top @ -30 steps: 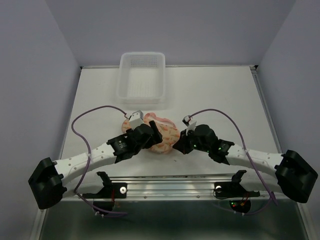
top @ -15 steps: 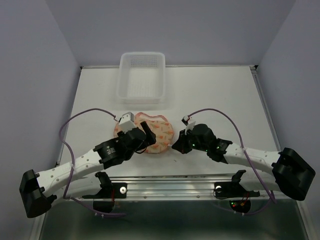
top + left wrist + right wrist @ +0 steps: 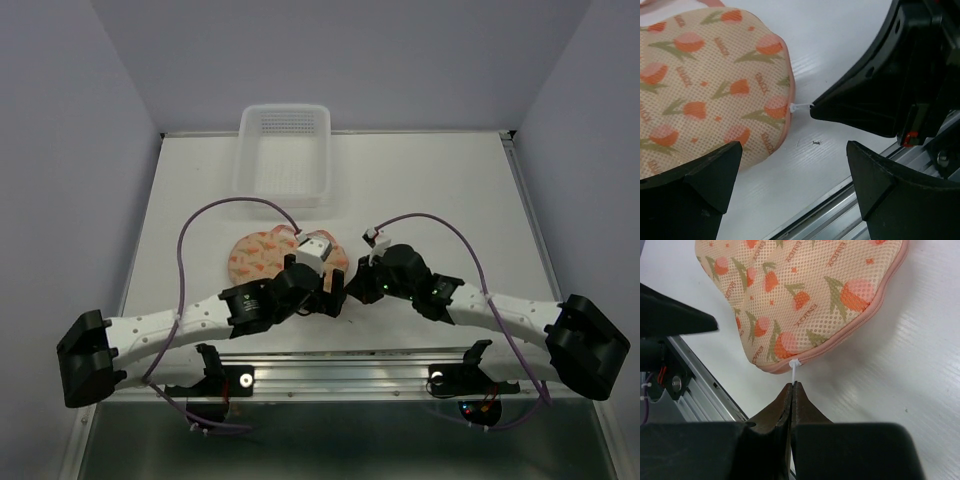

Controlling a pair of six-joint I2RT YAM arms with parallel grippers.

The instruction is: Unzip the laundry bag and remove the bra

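Observation:
The laundry bag (image 3: 258, 256) lies flat on the white table, cream mesh with orange tulip prints and pink zipper trim (image 3: 805, 290). My right gripper (image 3: 791, 386) is shut on the thin white zipper pull (image 3: 795, 371) at the bag's near right end, its black tip (image 3: 812, 107) also showing in the left wrist view. My left gripper (image 3: 792, 170) hangs open just beside that end of the bag (image 3: 705, 85), with bare table between its fingers (image 3: 700, 175). In the top view both grippers (image 3: 330, 292) (image 3: 352, 288) meet there. The bra is hidden.
A white perforated plastic basket (image 3: 245, 165) stands at the back of the table, behind the bag. A metal rail (image 3: 350, 365) runs along the near edge, close under both grippers. Purple cables (image 3: 230, 205) loop above each arm.
My left arm has swung right, from over the bag's middle to its near right end beside the right gripper. The bag has slid leftward. The right gripper stays shut on the pull.

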